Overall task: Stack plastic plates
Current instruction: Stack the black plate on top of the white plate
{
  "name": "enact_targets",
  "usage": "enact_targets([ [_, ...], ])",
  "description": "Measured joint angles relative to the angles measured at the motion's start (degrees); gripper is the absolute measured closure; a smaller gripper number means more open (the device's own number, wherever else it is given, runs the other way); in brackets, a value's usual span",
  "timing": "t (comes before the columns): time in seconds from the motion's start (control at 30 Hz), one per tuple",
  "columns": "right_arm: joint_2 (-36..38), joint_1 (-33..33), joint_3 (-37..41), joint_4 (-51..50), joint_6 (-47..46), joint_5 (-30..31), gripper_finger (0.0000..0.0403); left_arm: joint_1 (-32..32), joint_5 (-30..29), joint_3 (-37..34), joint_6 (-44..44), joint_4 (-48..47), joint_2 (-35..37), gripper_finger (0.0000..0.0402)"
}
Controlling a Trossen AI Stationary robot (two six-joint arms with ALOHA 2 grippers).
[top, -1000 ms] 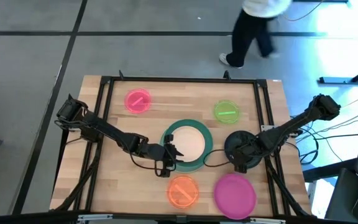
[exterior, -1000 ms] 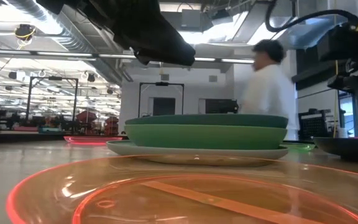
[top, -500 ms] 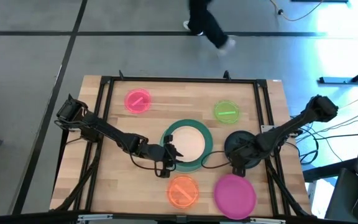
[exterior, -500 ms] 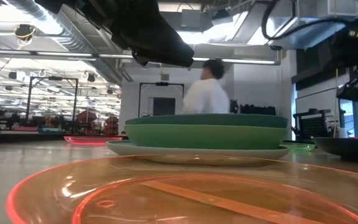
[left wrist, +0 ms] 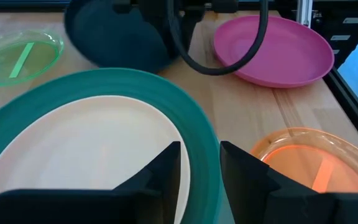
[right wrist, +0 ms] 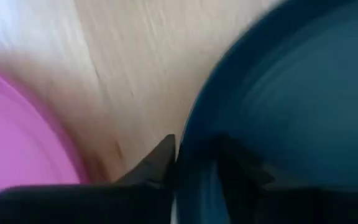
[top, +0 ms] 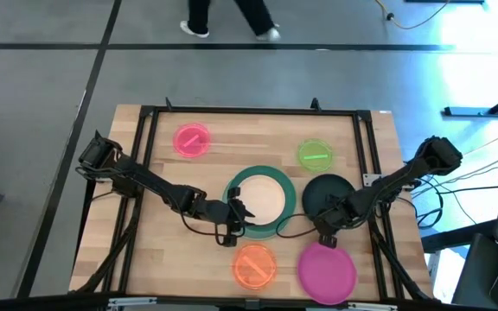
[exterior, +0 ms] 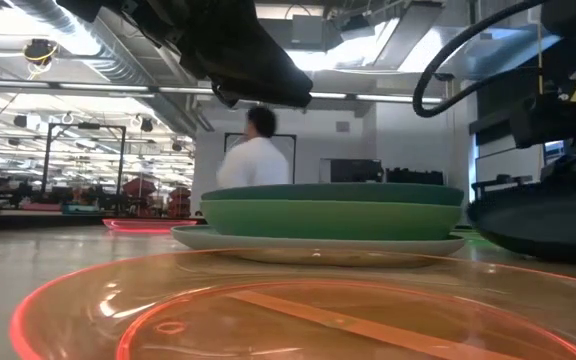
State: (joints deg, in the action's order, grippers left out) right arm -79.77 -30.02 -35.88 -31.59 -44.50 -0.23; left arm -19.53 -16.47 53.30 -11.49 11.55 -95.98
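Nearest the front edge of the worktop [top: 145, 259] lie the orange plate [top: 254, 264] and the magenta plate [top: 327, 269], close together. Just behind, the right tool [top: 327, 226] is closing on the rim of the blackish-green plate [top: 322, 194], which has shifted left toward the stack since the earlier frame. The left tool [top: 236, 216] hovers above the teal plate [top: 261, 197] rim (peach plate [top: 264, 200] inside), fingers apart. Farther back, with open wood around them, sit the lime plate [top: 315, 154] and the pink plate [top: 192, 140].

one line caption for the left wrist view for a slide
Left gripper hovers above the teal plate rim, peach plate nested inside.
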Motion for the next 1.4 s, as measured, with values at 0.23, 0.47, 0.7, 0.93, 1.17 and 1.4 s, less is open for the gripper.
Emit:
enact_targets([
  [0.23, 0.06, -0.02, -2.08, -4.76, 3.88, 2.38, 0.0389, 0.0, 0.0, 0.0, 0.0, 0.01, 0.0, 0.0296],
  [0.47, 0.13, -0.02, -8.05, -18.69, 6.74, 9.05, 0.0399, 0.0, 0.0, -0.02, 0.0, 0.0, 0.0, 0.0296],
  [0.7, 0.13, -0.02, -12.09, -25.36, 9.03, 13.46, 0.0401, -0.06, 0.0, 0.0, 0.0, 0.02, 0.0, 0.0296],
  [0.93, 0.15, -0.02, -18.12, -29.97, 13.03, 19.22, 0.0402, -1.48, -0.04, -0.02, 0.04, -2.58, 0.63, 0.0296],
  [1.17, 0.17, 0.05, -22.01, -21.17, 26.92, 25.56, 0.0402, -4.85, -3.22, -2.56, -1.56, -6.97, 5.04, 0.0296],
  [1.4, -0.79, 0.36, -21.87, -3.3, 43.61, 23.9, 0.0402, -7.5, -9.78, -11.82, -4.67, 2.81, 8.78, 0.0296],
])
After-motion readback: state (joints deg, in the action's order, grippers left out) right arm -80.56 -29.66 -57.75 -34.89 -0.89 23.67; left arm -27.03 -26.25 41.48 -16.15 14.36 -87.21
